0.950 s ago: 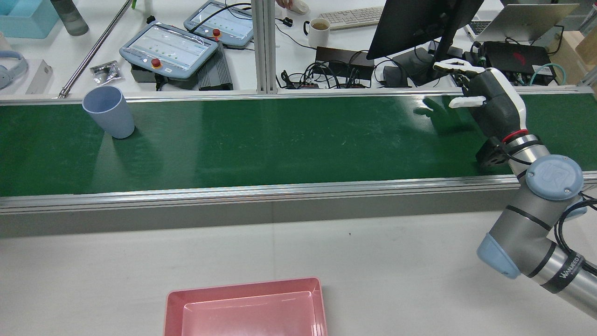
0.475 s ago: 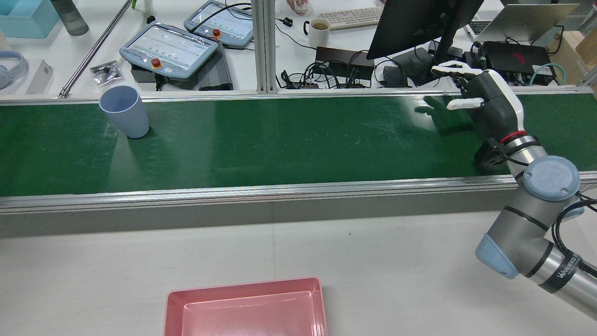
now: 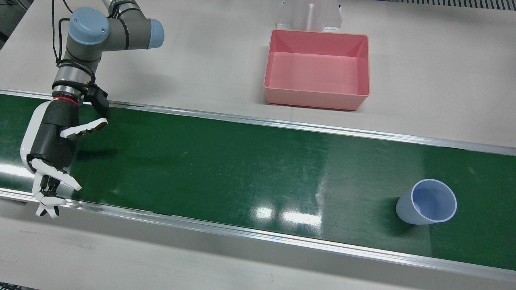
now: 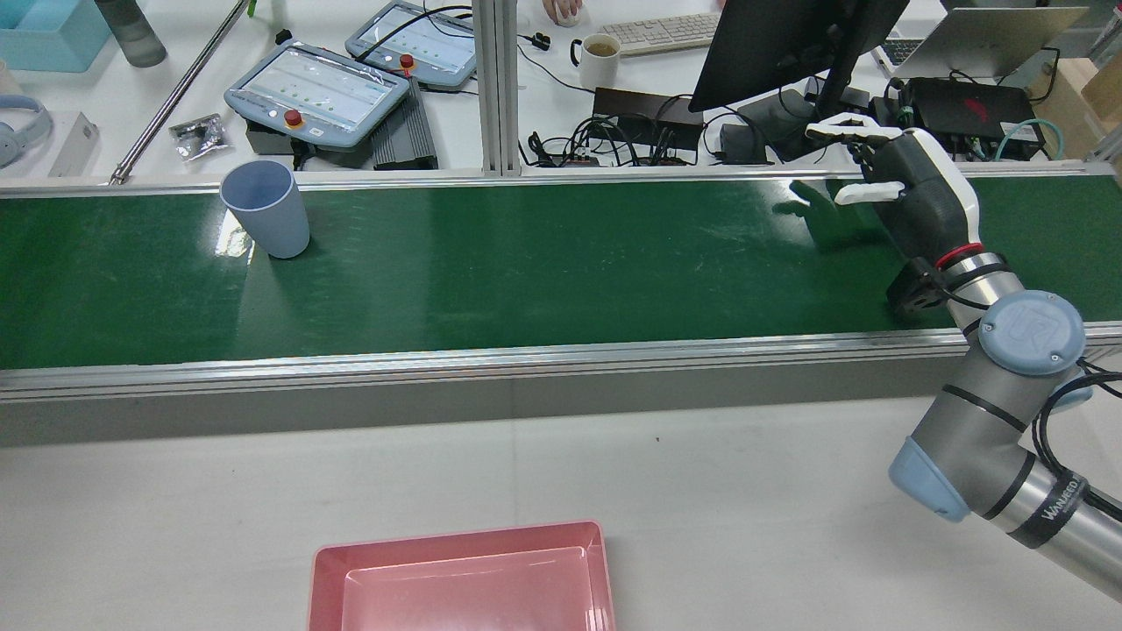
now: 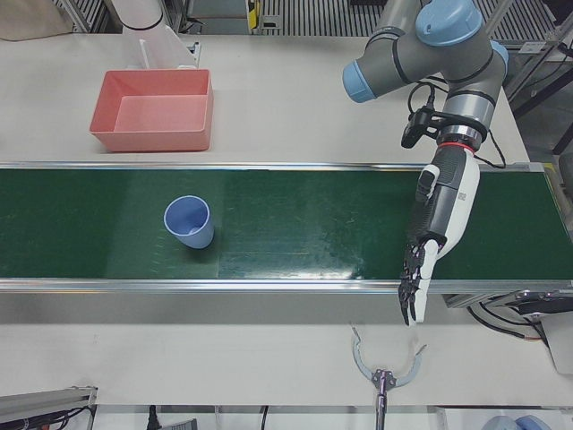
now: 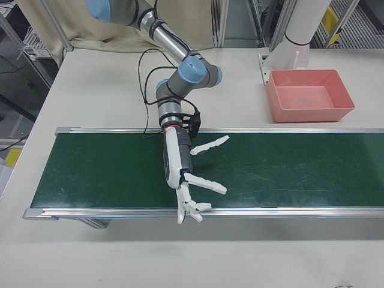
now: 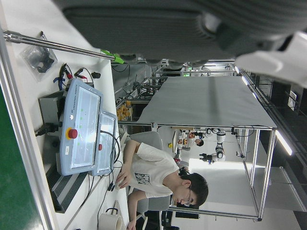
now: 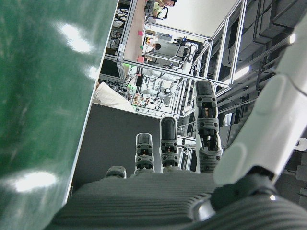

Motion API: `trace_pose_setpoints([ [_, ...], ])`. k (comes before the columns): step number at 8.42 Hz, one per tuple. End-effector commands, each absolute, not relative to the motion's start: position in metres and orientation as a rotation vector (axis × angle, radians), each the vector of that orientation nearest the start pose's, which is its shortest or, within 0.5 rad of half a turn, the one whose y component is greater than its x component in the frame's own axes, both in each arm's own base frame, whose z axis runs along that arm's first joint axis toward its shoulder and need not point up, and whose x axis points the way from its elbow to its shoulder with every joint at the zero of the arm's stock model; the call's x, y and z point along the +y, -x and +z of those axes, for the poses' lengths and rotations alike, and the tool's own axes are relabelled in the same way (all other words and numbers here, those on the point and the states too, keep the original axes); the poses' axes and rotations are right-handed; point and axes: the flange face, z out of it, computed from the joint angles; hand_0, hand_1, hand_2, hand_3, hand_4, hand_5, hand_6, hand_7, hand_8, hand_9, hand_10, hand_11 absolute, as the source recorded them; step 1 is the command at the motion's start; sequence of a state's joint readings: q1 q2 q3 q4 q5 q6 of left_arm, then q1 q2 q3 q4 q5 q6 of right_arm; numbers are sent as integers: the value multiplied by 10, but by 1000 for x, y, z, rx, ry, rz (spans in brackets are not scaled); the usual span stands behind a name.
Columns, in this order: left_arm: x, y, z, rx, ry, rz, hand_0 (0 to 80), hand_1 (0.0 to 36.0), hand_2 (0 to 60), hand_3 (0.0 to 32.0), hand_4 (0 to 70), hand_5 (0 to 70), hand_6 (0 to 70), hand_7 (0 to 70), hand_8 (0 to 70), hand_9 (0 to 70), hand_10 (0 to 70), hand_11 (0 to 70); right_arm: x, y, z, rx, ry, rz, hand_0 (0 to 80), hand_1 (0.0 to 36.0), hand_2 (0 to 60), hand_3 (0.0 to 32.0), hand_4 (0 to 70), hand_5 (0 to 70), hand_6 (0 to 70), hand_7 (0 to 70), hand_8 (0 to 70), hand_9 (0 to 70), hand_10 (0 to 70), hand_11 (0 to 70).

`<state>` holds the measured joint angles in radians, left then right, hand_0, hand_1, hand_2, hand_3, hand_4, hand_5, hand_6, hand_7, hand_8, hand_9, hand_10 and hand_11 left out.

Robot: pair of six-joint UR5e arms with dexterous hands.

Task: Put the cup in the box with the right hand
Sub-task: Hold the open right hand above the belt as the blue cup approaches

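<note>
— What does the counter [image 3: 209,68] carry?

— A long green belt [image 3: 242,169] with metal rails runs across it from side to side. It is the largest thing on the counter.

— And the arms?

— The right arm [image 3: 100,30] reaches over one end of the belt, and the left arm [image 5: 430,45] over the other end.

— Where is the box?

— The pink box [image 3: 316,100] sits on the pale counter on the robot's side of the belt, apart from its rail. It is nearer the middle than either end.

— What is the right hand [image 3: 50,149] doing?

— It hangs above the belt, reaching across to the operators' edge. Its fingers [image 3: 60,175] are spread wide and hold nothing.

— And the left hand [image 5: 434,228]?

— It is stretched out over its end of the belt, with the tips past the operators' rail. Its fingers [image 5: 412,291] are straight and also grip nothing.

— So where is the cup?

— The pale blue cup [image 3: 425,203] stands upright on the belt, mouth up, close to the operators' edge. It is between the two hands, touching neither, and well apart from the right one.
</note>
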<state>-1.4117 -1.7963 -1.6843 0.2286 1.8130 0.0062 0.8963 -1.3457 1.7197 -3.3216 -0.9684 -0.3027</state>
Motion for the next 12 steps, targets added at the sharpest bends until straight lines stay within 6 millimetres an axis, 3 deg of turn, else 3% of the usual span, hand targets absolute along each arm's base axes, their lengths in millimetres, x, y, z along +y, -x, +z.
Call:
trace_pose_setpoints([
  [1, -582, 17, 535, 2108, 394, -1881, 0, 0, 0, 0, 0, 0, 0, 0, 0, 0, 0, 0, -556, 202, 513, 2523, 158, -2130, 503, 0, 0, 46, 382, 20, 76, 440, 77, 199, 0, 0],
  [6, -582, 18, 535, 2107, 394, -1882, 0, 0, 0, 0, 0, 0, 0, 0, 0, 0, 0, 0, -554, 208, 496, 2512, 221, -2171, 507, 2, 0, 28, 455, 14, 83, 493, 78, 208, 0, 0],
  [7, -582, 18, 534, 2110, 393, -1879, 0, 0, 0, 0, 0, 0, 0, 0, 0, 0, 0, 0, -551, 210, 499, 2503, 228, -2196, 489, 42, 0, 26, 418, 13, 87, 527, 79, 214, 0, 0],
  [8, -582, 17, 535, 2107, 395, -1880, 0, 0, 0, 0, 0, 0, 0, 0, 0, 0, 0, 0, -551, 210, 499, 2501, 226, -2197, 469, 94, 25, 30, 333, 13, 85, 514, 79, 212, 0, 0],
  [9, -582, 17, 534, 2107, 395, -1880, 0, 0, 0, 0, 0, 0, 0, 0, 0, 0, 0, 0, -551, 210, 499, 2502, 228, -2198, 493, 31, 0, 36, 383, 16, 82, 485, 80, 209, 0, 0],
  [10, -582, 18, 536, 2107, 394, -1882, 0, 0, 0, 0, 0, 0, 0, 0, 0, 0, 0, 0, -551, 211, 500, 2502, 228, -2200, 503, 8, 0, 40, 401, 17, 80, 472, 79, 205, 0, 0],
  [12, -582, 17, 535, 2107, 395, -1880, 0, 0, 0, 0, 0, 0, 0, 0, 0, 0, 0, 0, -550, 214, 506, 2500, 229, -2216, 503, 7, 0, 36, 415, 17, 83, 487, 80, 210, 0, 0],
])
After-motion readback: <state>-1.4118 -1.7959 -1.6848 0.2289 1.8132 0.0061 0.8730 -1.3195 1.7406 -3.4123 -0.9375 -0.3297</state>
